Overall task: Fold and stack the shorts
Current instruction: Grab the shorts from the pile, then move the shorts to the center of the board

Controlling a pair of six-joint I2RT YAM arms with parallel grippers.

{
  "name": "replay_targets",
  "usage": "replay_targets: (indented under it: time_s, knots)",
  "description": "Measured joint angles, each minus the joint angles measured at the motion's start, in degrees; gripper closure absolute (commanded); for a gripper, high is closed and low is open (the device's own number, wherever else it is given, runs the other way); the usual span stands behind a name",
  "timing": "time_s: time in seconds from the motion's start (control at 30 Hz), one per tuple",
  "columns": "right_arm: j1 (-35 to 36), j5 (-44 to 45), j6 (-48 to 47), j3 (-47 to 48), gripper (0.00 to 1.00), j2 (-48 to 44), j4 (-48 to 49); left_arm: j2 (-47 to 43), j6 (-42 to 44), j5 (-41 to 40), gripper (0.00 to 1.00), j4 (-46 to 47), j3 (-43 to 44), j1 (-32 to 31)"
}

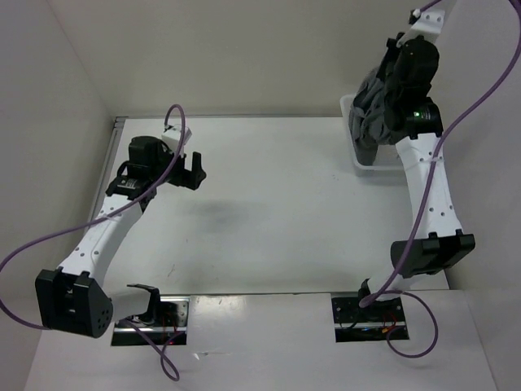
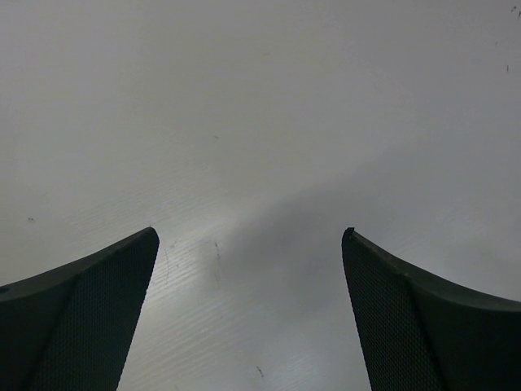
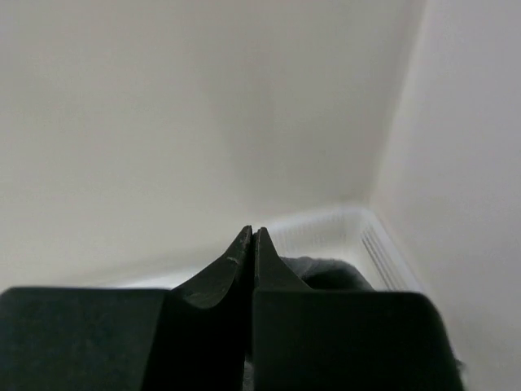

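Above the white basket (image 1: 374, 169), your right hand (image 3: 251, 243) is clamped tight, apparently on the grey shorts (image 1: 370, 110), while your left hand (image 1: 195, 171) gapes wide and empty.

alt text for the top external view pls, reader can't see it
Overhead view of a white table: the right arm's fingers, shut, sit at the far right corner against bunched grey shorts heaped in and above a white basket. The left arm's fingers hover open over bare table at the left.
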Motion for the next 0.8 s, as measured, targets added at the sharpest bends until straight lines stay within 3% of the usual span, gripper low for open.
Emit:
replay_targets:
  time_s: [0.17,0.3,0.37,0.53,0.7,0.73,0.77,0.8]
  knots:
    - [5.51,-3.39,-4.0,20.72,1.0,3.39,2.12,-2.38,0.0,-1.01,0.0,1.22,-0.92,0.0]
    - [7.93,-12.39,-3.48,44.11,1.0,10.88,3.63,-4.7,0.0,-2.4,0.0,1.66,-1.36,0.0]
    - [9.86,-16.72,-1.7,50.69,1.0,12.94,4.44,-5.81,0.0,-2.95,0.0,1.81,-1.38,0.0]
    - [15.45,-26.08,5.33,53.51,1.0,15.45,4.87,-6.93,0.0,-3.8,0.0,2.29,-1.38,0.09]
    - [16.06,-28.87,11.04,46.56,1.0,19.5,3.28,-6.91,0.02,-4.87,0.0,2.49,-1.38,1.27]
    - [16.06,-28.76,11.76,44.06,0.91,20.02,2.27,-6.84,0.0,-4.96,0.0,2.43,-1.38,1.57]
    - [16.06,-28.61,12.59,41.03,0.75,20.59,1.18,-6.8,0.0,-4.98,0.0,2.34,-1.38,1.81]
    - [16.06,-28.26,13.35,37.53,0.47,20.92,0.15,-6.71,0.0,-4.94,0.0,2.01,-1.36,2.05]
